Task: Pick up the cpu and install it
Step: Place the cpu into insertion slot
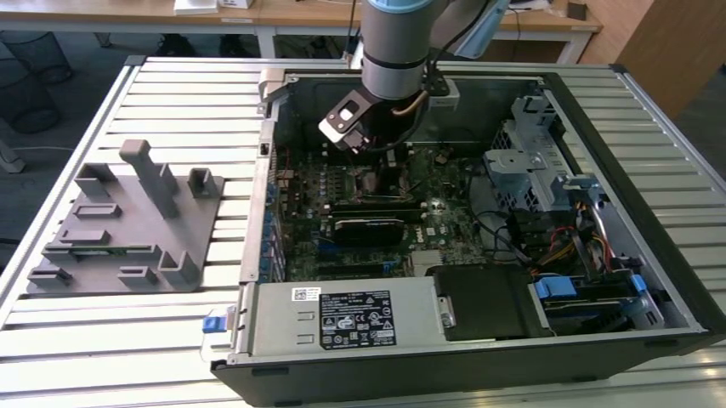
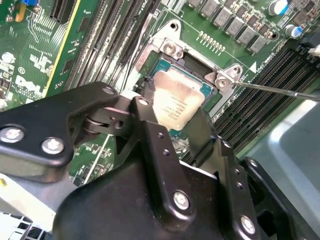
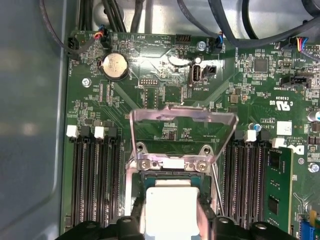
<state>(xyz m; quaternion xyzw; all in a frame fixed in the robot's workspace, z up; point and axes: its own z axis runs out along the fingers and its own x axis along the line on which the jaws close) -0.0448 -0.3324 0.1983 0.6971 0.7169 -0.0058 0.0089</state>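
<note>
The cpu (image 2: 176,102), a silvery square chip with a pale rim, sits low over the open motherboard socket (image 2: 170,47), level with its frame. In both wrist views my gripper (image 2: 172,107) has a black finger against each side of the cpu (image 3: 172,210) and is part open. The socket's metal load plate (image 3: 182,117) is flipped up and back, and its thin lever (image 2: 275,90) sticks out to one side. In the exterior view my gripper (image 1: 383,151) reaches down into the computer case over the upper middle of the motherboard (image 1: 375,212).
The open computer case (image 1: 635,187) lies on a slatted table (image 1: 68,340). A power supply (image 1: 340,319) sits at its near end, and a drive cage and cables (image 1: 533,161) on the exterior view's right. A grey fixture tray (image 1: 125,221) stands at the left. Memory slots (image 3: 95,175) flank the socket.
</note>
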